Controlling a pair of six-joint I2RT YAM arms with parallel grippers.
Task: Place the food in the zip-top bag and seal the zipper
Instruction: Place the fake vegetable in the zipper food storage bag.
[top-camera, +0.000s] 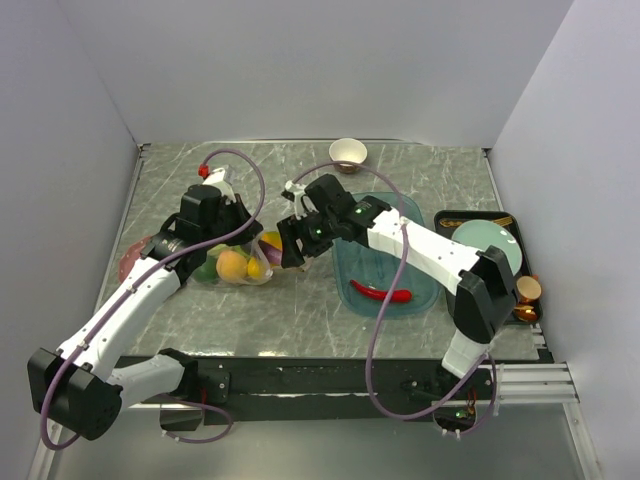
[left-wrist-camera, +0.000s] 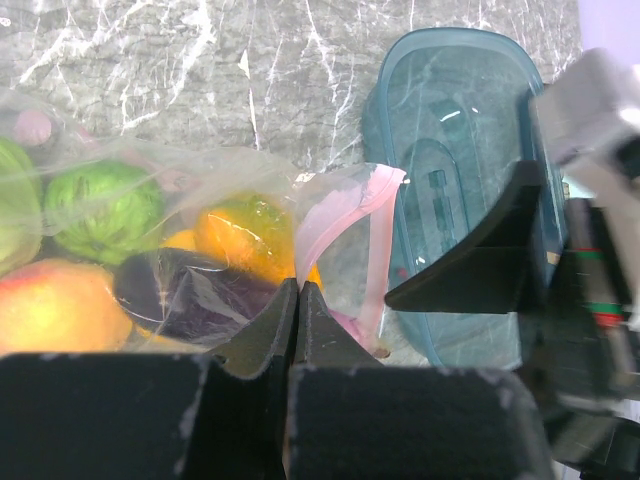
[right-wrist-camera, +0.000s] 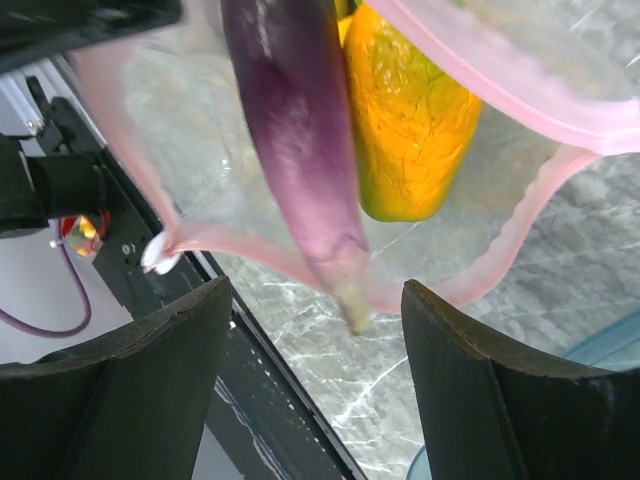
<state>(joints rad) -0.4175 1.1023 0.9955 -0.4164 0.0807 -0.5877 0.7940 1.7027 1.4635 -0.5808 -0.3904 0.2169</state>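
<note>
Zip-top bag (top-camera: 240, 265) on the left half of the table (top-camera: 300, 325), mouth facing the right gripper (right-wrist-camera: 318, 340).
Left gripper (left-wrist-camera: 298, 292): jaws fully closed, pinching the bag film beside the zipper (left-wrist-camera: 345, 215). Right gripper: jaws wide apart, gripping nothing, just off the bag mouth. Eggplant (right-wrist-camera: 290, 130) and orange (right-wrist-camera: 405, 120) lie inside the mouth. Red chili (top-camera: 380, 293) lies in the teal tray (top-camera: 420, 290), right of the table's centre.
</note>
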